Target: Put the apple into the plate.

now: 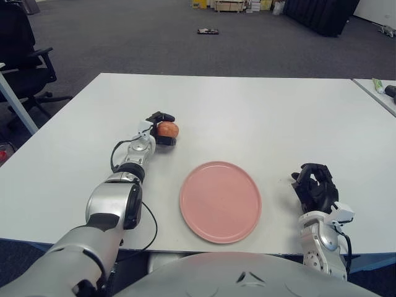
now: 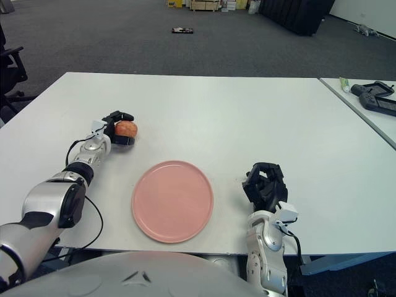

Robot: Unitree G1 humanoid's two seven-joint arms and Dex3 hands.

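Right hand (image 1: 315,187): nearest the camera, to the right of the plate and apart from it, black fingers curled together over the palm and holding nothing; whether it touches the table cannot be told.
Plate (image 1: 220,201): a round, flat pink dish near the table's front edge, with nothing on it (its surface is plain, with a slightly raised rim).
Table (image 1: 260,117): white top, running from the front edge far back, with the plate and the apple both on the near half.
Left hand (image 1: 159,129): beyond the plate and to its left, at the end of the outstretched silver arm; its dark fingers are clamped around the apple, one above and one below.
Apple (image 1: 167,129): small and round, reddish-orange skin with a paler patch on top, gripped in the left hand just above or on the tabletop (which of the two cannot be told), well apart from the plate.
Office chair (image 1: 21,55): black, beyond the table's left corner.
Floor (image 1: 142,37): grey carpet behind the table.
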